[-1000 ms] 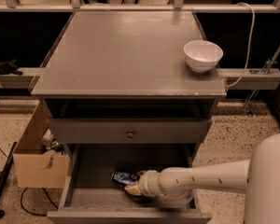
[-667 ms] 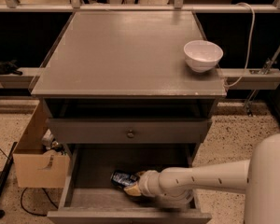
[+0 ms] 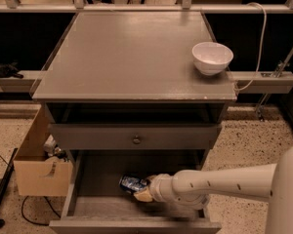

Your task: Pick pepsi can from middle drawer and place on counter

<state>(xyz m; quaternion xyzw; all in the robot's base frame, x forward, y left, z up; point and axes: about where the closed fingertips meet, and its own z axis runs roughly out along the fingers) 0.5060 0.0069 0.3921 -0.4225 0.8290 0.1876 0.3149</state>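
The pepsi can (image 3: 131, 183), blue with white markings, lies on its side on the floor of the open middle drawer (image 3: 100, 207), near the middle. My gripper (image 3: 143, 194) reaches into the drawer from the right on its white arm (image 3: 219, 185). Its tip is right against the can's right end. Part of the can is hidden behind the gripper. The counter (image 3: 132, 57) is the flat grey top of the cabinet, above the drawer.
A white bowl (image 3: 212, 57) stands on the counter's right edge. A closed grey drawer front with a round knob (image 3: 136, 140) sits above the open drawer. An open cardboard box (image 3: 39, 172) stands on the floor to the left of the cabinet. A cable (image 3: 258, 43) hangs at the right.
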